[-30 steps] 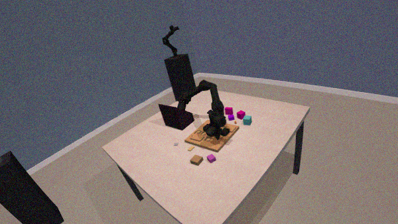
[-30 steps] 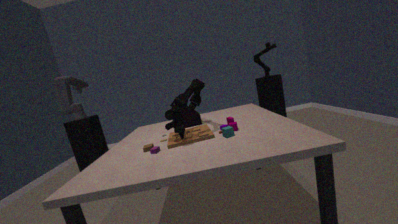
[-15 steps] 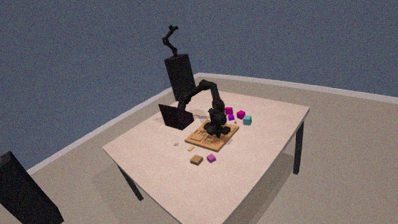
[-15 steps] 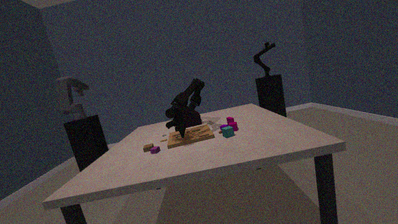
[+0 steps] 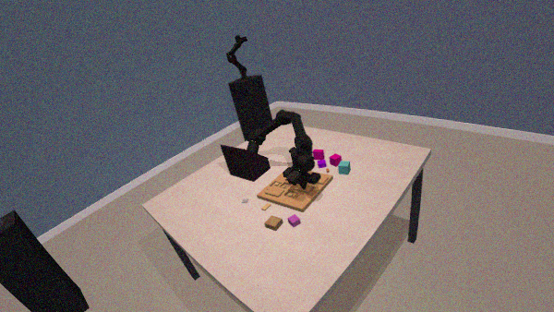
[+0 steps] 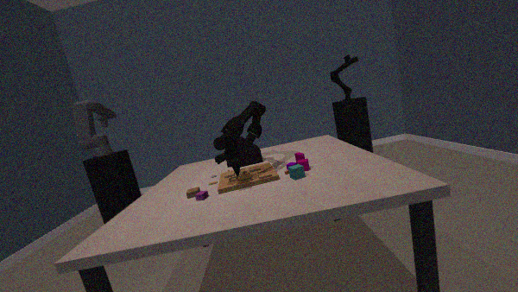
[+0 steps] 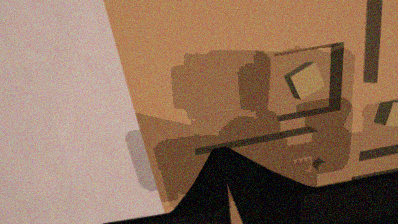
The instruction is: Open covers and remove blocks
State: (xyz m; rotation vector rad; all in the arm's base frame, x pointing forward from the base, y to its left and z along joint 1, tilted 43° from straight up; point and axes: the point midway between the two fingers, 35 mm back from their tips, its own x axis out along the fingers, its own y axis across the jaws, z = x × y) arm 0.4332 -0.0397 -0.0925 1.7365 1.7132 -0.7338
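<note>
The wooden puzzle board lies on the table. My gripper is shut and empty, its tips pointing down low over the board. In the wrist view a pale yellow block sits turned in a square well right of the tips. A second pale block shows at the right edge. A dark slot runs just above the tips. Shadow and the arm hide much; which covers are open I cannot tell.
Near the board's front lie a brown block, a purple block, a thin tan piece and a small grey piece. Beyond it are a teal cube, magenta cubes and a violet cube.
</note>
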